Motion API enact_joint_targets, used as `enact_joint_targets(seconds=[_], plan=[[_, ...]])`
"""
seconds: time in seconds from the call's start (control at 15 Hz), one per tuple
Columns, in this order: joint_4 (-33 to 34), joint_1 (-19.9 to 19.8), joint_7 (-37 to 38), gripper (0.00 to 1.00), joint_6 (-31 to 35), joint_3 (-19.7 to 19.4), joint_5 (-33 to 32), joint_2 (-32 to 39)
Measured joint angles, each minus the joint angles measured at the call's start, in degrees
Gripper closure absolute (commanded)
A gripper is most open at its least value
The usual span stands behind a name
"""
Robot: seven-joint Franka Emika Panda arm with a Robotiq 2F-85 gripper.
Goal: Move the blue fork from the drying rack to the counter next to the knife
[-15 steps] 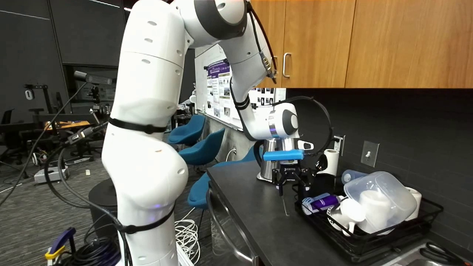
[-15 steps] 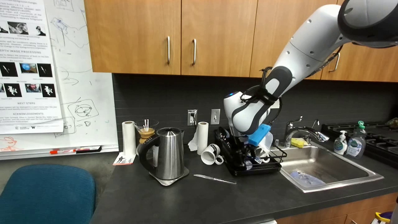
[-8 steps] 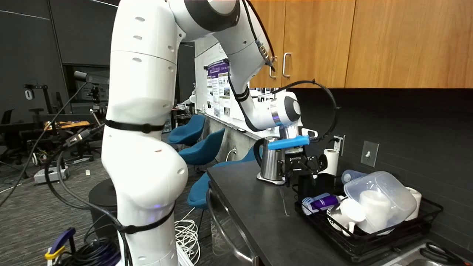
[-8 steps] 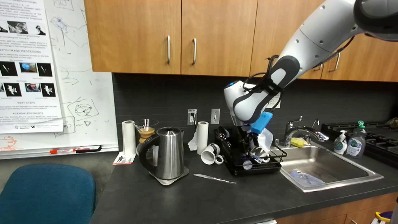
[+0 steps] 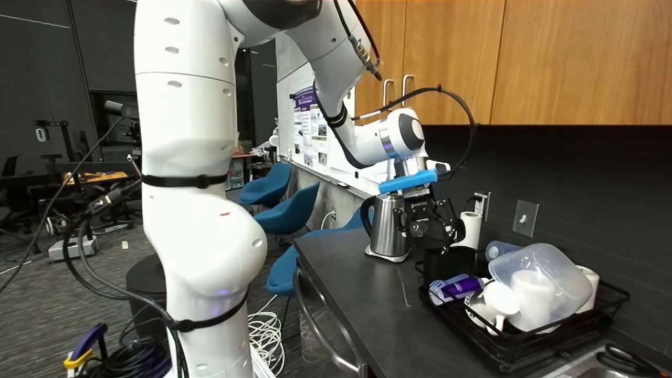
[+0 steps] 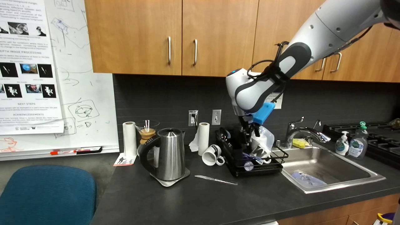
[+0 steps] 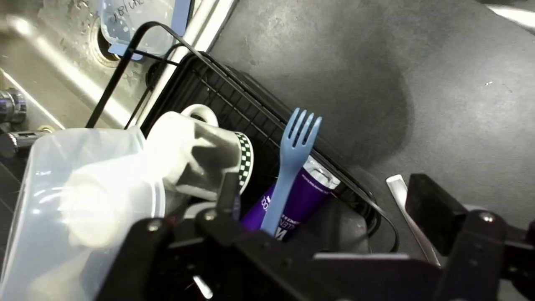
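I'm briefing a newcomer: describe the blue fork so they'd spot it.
Beside the sink sits a black drying rack. There, in the wrist view, the blue fork overlaps a purple cylinder. Its four blue tines set it apart from that cylinder and the white mug.

In the wrist view, the tool (image 7: 325,188) hides the handle end of the fork (image 7: 286,179); the tub (image 7: 46,175) in the rack (image 7: 234,104) and the sink (image 7: 62,85) beside it are cut off.

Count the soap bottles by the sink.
2, both upright on the counter between the sink and the stove, in an exterior view: a pump bottle and, to its right there, a taller green-capped bottle. Any behind them would be hidden.
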Motion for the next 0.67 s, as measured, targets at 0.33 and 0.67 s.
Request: enact_joint_targets(seconds=[0.33, 0.67], plan=[[0.02, -0.15, 2.60, 0.00, 4.45, -0.07, -0.09, 2.47], [0.53, -0.27, 5.10, 0.00, 10.97, -0.92, -1.78, 7.08]])
